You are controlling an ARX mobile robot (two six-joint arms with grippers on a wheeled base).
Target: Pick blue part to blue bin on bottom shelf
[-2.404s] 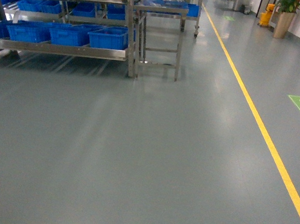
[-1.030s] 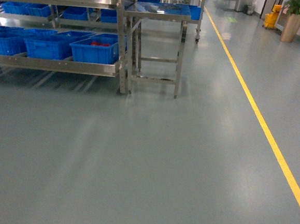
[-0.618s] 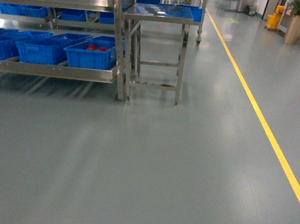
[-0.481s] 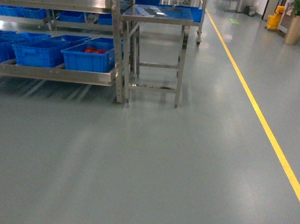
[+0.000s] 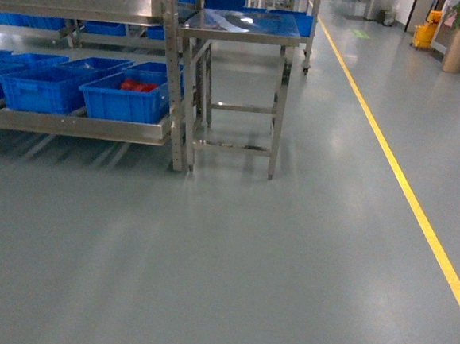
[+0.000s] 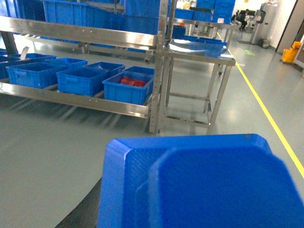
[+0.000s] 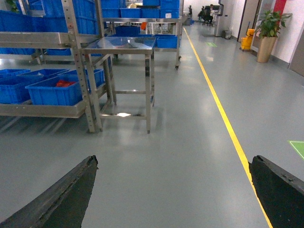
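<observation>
The bottom shelf (image 5: 74, 125), shiny steel, sits at ten o'clock in the head view, carrying blue bins (image 5: 124, 100). Right gripper (image 7: 173, 190) is spread wide; the left gripper is holding the blue part.

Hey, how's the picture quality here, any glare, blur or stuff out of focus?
Head view: sharp, with pale glare streaks on the floor and a bright reflection on the steel table. Left wrist view: the near blue part is soft, the shelf behind is crisp. Right wrist view: right end effector fingers dark and blurred.
</observation>
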